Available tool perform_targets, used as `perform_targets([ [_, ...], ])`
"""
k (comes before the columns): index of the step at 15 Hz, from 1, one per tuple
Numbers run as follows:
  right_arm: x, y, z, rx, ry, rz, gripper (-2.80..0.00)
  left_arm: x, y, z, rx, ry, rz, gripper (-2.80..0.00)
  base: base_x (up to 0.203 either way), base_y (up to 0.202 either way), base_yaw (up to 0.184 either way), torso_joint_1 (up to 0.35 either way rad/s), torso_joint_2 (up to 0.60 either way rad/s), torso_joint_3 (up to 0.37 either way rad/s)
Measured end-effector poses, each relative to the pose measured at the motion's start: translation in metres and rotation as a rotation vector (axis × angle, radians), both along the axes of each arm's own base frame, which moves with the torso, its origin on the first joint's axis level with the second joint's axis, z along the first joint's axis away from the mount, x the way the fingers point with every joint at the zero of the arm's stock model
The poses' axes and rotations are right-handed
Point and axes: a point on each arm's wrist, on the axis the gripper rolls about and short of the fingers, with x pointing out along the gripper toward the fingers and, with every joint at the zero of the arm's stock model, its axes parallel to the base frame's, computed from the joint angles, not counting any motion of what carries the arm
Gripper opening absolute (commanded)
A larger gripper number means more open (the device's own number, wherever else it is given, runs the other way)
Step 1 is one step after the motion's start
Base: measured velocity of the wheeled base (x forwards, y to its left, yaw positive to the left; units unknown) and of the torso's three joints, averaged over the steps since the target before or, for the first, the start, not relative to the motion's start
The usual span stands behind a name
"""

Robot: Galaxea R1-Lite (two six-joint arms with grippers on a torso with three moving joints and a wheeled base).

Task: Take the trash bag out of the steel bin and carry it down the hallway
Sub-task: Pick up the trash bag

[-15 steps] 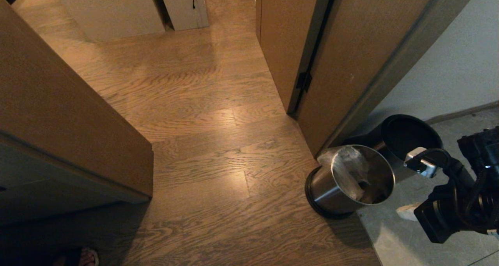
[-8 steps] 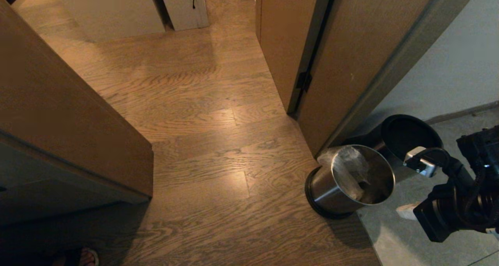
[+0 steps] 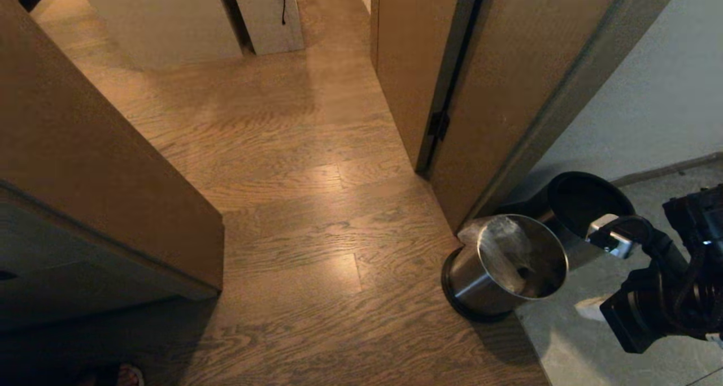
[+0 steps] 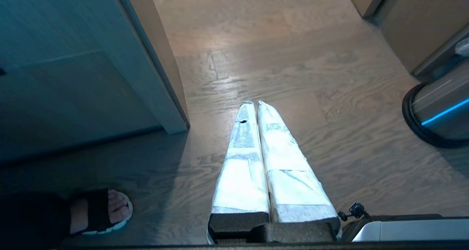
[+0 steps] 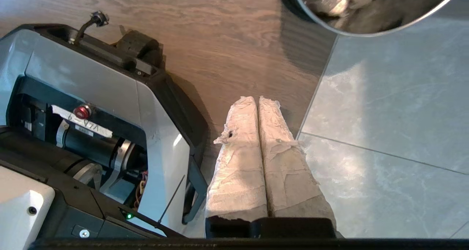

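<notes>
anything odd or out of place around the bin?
Yes. The steel bin is open: its black-rimmed top section is off, sitting just behind it by the wall. The trash bag looks slumped inside, partly hanging over the rim. A person's sandalled foot is off to the left, away from the bin.

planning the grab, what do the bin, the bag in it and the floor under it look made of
The steel bin: polished metal by its look, with mirror-like streaks on the wall and a black base ring.
The trash bag: thin translucent plastic film, whitish and crinkled, lying against the inner wall.
The floor: wood-grain planks, possibly laminate, meeting smooth grey stone-look tiles beside the bin.
</notes>
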Motion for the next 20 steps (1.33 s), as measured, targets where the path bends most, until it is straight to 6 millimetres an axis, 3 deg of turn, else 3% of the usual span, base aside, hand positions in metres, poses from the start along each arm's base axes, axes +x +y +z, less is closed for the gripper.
perform_targets([
  [13, -0.0014, -0.0004, -0.0018, -0.003, 0.006, 0.0, -2.8, 0.0, 0.0, 0.0, 0.001, 0.0, -0.001, -2.8, 0.0, 0.0, 0.0, 0.002, 0.0, 0.195],
  [20, -0.0021, -0.0004, -0.0019, -0.007, 0.004, 0.006, -2.8, 0.0, 0.0, 0.0, 0.003, 0.0, -0.001, -2.8, 0.0, 0.0, 0.0, 0.0, 0.0, 0.016],
])
